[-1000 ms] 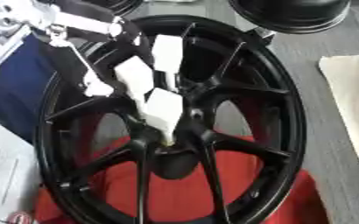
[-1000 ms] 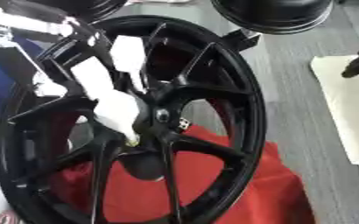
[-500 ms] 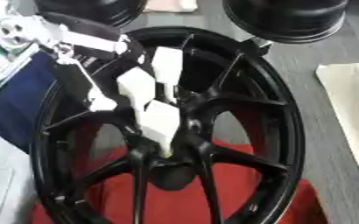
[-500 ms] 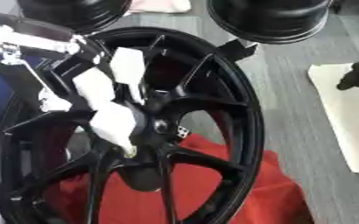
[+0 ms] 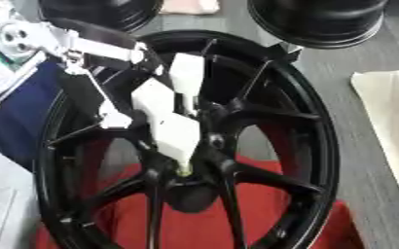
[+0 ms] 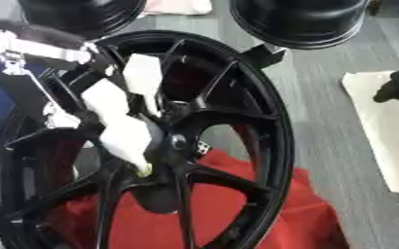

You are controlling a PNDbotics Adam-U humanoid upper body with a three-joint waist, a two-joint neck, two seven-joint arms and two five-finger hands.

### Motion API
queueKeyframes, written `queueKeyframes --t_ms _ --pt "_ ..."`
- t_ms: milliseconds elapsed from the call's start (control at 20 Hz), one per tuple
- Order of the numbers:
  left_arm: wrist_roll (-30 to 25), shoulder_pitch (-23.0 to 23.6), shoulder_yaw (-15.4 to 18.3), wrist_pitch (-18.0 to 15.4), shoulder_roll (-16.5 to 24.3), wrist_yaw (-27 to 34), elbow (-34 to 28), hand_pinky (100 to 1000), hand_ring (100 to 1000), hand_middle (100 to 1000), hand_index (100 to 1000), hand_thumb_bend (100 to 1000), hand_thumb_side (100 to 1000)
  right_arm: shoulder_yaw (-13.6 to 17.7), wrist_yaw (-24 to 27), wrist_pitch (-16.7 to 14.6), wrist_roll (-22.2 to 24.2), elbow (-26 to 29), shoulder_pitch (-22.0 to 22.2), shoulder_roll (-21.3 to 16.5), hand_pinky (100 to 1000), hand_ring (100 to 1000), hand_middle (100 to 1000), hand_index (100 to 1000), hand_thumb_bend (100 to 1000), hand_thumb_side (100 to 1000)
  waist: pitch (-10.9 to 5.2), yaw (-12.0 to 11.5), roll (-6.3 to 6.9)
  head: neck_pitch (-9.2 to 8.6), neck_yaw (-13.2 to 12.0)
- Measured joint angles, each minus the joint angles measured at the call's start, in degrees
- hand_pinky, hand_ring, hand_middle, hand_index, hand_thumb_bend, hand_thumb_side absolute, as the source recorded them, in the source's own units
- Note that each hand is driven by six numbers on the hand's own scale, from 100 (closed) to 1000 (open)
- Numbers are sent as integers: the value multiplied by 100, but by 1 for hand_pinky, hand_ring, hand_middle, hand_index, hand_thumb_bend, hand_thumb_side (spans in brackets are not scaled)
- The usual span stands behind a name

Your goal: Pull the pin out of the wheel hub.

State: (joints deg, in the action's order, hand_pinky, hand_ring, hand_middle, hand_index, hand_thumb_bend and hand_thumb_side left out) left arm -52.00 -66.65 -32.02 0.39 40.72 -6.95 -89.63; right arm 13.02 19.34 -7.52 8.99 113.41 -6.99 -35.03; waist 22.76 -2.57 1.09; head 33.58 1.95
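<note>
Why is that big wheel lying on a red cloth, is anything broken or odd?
Nothing looks broken. The black wheel rests on the red cloth, and the left hand reaches its white fingers to the hub.

wheel hub (image 5: 205, 141): lower rim cut off | pin (image 6: 143, 169): mostly hidden under left hand (image 5: 165, 114) fingers

Left hand (image 5: 165, 114), white-shelled, reaches down over the glossy black spoked wheel (image 5: 297, 146), fingertip on a small yellowish pin (image 5: 183, 170) at the hub; red cloth (image 5: 194, 223) below.

Both head eyes look down, close over wheel (image 5: 186, 146)
</note>
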Motion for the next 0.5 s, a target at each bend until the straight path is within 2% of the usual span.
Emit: queueKeyframes --t_ms 100,250,500 --pt "-5 0 17 -10 0 4 -5 684 597 368 405 100 141 0 8 2 0 0 0 0 790 629 594 708 100 645 6 0 -7 0 0" --pt "-7 -1 104 -12 0 63 -35 658 576 332 353 100 144 0 21 2 1 0 3 1 790 630 594 709 100 646 7 -6 -19 0 -2" --pt "-4 -72 478 48 0 311 -173 628 545 289 295 100 153 2 39 7 -1 0 33 8 791 630 594 709 100 646 7 -26 -21 0 -2"
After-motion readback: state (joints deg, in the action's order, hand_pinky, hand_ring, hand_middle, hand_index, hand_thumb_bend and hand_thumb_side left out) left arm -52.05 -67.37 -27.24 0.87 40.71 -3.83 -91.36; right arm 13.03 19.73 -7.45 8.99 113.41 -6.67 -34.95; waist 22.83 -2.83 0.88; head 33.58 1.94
